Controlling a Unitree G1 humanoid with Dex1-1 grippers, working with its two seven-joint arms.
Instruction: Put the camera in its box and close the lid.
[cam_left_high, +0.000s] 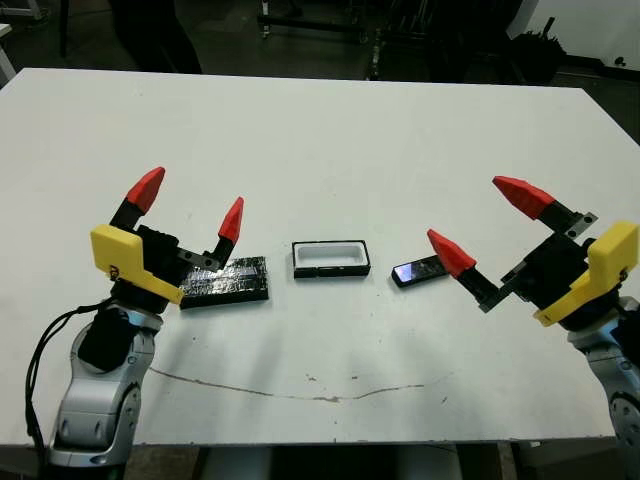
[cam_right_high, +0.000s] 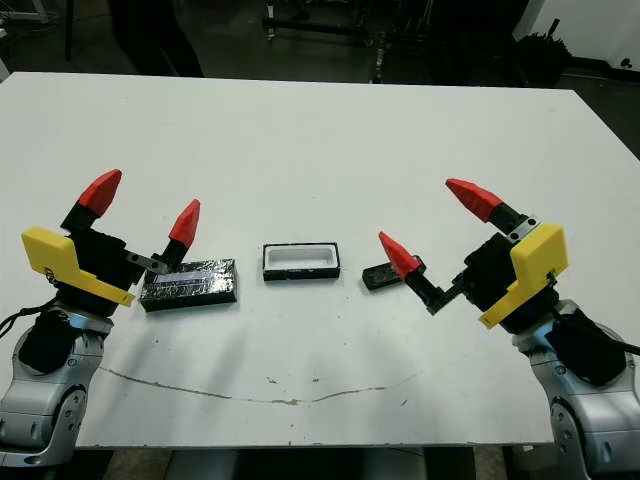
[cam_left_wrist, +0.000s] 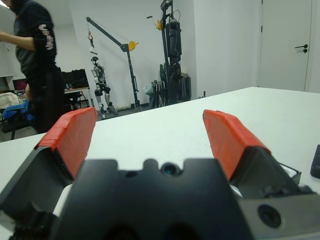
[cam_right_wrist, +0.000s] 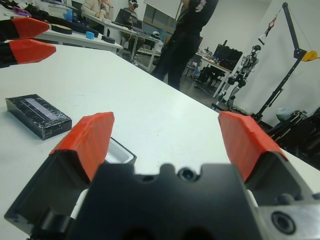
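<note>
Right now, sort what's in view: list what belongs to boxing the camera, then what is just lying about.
For the job:
- camera
- box, open
- lid
- left gripper and right gripper, jaws apart

Just about:
- brown streak on the table
- person and lab gear beyond

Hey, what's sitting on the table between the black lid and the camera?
The open box, white inside, sits between the lid and the camera, apart from both. The two head views show it.

head stereo: down on table (cam_left_high: 320, 130) | wrist cams: low, along claws, facing room
</note>
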